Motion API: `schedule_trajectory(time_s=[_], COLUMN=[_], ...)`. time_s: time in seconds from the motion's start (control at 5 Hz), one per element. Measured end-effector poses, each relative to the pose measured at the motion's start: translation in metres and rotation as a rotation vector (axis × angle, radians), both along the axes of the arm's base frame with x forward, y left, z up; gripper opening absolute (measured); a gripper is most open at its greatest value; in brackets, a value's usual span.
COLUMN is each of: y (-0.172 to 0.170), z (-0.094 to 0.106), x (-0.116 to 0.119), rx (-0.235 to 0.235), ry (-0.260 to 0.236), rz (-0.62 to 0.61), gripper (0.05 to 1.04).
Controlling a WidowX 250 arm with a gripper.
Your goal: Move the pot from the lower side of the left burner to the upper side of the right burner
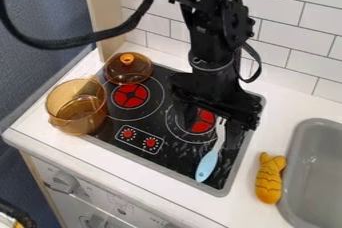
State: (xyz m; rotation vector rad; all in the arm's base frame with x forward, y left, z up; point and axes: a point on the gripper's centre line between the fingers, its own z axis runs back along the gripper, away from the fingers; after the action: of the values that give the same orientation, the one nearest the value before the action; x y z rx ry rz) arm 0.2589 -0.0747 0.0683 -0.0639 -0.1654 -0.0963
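The gripper (pixel 208 125) hangs over the right burner (pixel 202 121), well to the right of the pot, with its fingers apart and nothing held between them. A clear amber pot (pixel 75 104) stands at the stove's left edge, partly over the white counter, to the lower left of the left burner (pixel 130 95). An amber lid with an orange knob (pixel 127 67) lies at the upper side of the left burner. The gripper and arm cover part of the right burner and the stove area behind it.
A utensil with a pale blue handle (pixel 208 164) lies on the black stove (pixel 182 164), its head beside the right burner. A yellow toy (pixel 269 178) rests on the white counter (pixel 287 103), next to the grey sink (pixel 320 172). A tiled wall (pixel 297 27) stands behind.
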Motion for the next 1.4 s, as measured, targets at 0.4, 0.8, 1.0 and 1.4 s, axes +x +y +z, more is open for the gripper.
schedule_trajectory(time_s=[0.4, 0.8, 1.0, 1.4], y=[0.030, 0.095, 0.128, 0.165], z=[-0.001, 0.004, 0.003, -0.030], x=[-0.011, -0.012, -0.019, -0.023], rx=[0.021, -0.001, 0.043, 0.147], ry=[0.025, 0.036, 0.047, 0.132], rz=[0.081, 0.230, 0.280, 0.319], gripper=[1.000, 1.000, 1.000, 1.000])
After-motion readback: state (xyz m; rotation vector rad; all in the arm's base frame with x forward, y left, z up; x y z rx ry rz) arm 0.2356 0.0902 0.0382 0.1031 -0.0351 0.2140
